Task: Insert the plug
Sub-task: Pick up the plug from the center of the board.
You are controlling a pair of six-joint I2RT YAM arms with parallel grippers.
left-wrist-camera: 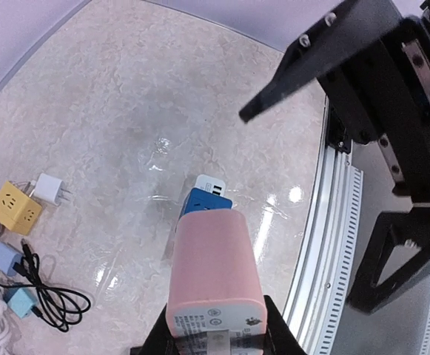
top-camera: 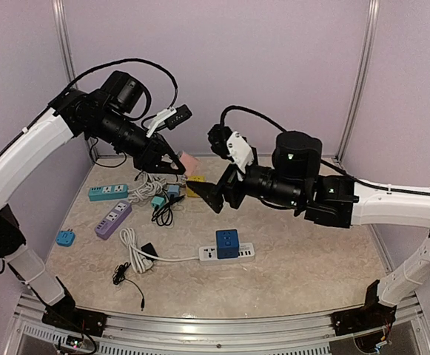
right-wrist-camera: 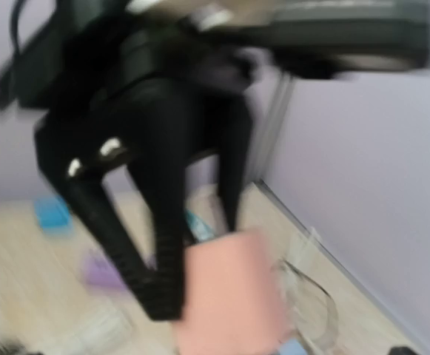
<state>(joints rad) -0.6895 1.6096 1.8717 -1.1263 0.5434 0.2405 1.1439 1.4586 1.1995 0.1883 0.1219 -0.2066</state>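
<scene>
The plug [left-wrist-camera: 215, 274] is a pink rounded block with a white label face. It hangs high above the table with my left gripper [left-wrist-camera: 215, 334] shut on its label end. In the top view the plug [top-camera: 190, 162] shows just past the left gripper [top-camera: 177, 166]. My right gripper [top-camera: 203, 195] stands open right beside it, with nothing between its jaws. One of its black fingers [left-wrist-camera: 311, 70] crosses the top right of the left wrist view. The right wrist view is blurred; it shows the plug [right-wrist-camera: 229, 296] and the left arm's dark fingers [right-wrist-camera: 155, 251].
Below lies a white power strip [top-camera: 243, 253] carrying a blue cube adapter [top-camera: 227, 243], with its white cable [top-camera: 132, 253]. At the left are a teal strip [top-camera: 108, 192], a purple strip [top-camera: 113, 219], a small blue adapter [top-camera: 65, 238], a yellow cube [left-wrist-camera: 11, 207] and black cords [left-wrist-camera: 52, 296].
</scene>
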